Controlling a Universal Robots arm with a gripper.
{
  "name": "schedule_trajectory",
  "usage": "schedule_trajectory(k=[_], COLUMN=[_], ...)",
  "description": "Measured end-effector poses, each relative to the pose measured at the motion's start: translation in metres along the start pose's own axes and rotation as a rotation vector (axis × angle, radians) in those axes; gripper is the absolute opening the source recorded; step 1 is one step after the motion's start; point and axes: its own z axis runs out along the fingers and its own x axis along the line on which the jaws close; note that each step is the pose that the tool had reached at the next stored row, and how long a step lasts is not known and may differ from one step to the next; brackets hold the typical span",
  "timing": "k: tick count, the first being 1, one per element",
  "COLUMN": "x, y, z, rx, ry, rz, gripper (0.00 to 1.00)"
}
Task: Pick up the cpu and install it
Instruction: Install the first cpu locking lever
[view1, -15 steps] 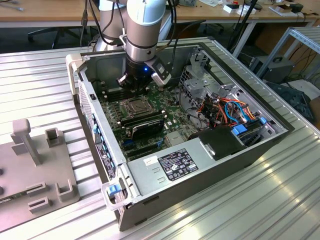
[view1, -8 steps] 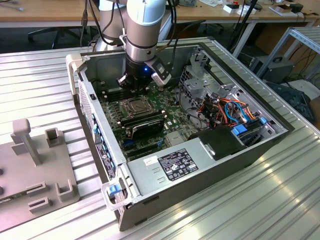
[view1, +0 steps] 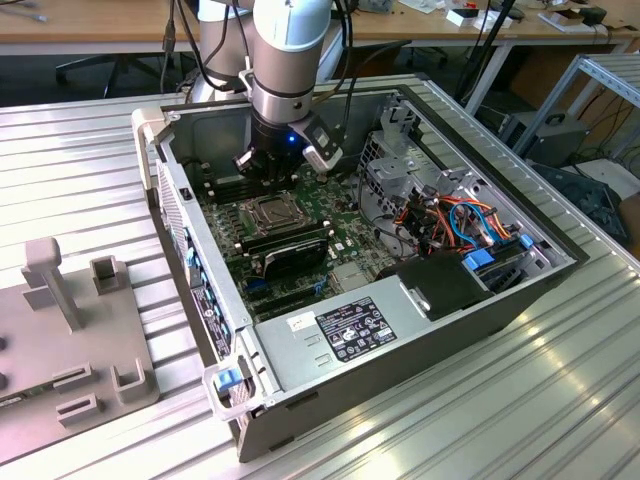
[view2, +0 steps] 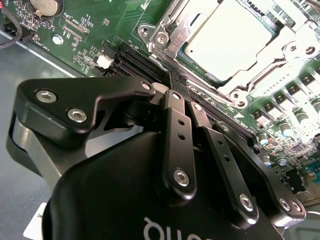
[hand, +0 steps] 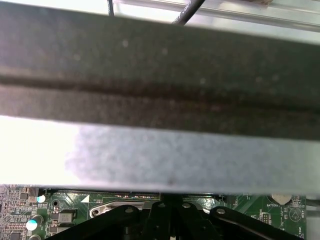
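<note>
Now hovers over the board (view2: 90, 30), gripper (view2: 178, 80) fingers (view2: 176, 125) pressed together, beside the cpu (view2: 227, 37) seated in its socket.

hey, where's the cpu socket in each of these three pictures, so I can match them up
Exterior view: the socket sits on the motherboard inside the open case, just below the gripper.
Second wrist view: the socket with its metal frame lies just beyond the gripper.
First wrist view: a sliver of the socket frame is beside the gripper.
Shared landmark: the gripper's black fingers.
</note>
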Motion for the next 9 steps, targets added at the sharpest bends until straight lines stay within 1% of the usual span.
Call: schedule_trajectory(k=[9], x=[-0.0001], y=[-0.0002], z=[0.0008], rx=[0.0003], ry=[0.0002], rz=[0.0], gripper=[0.11])
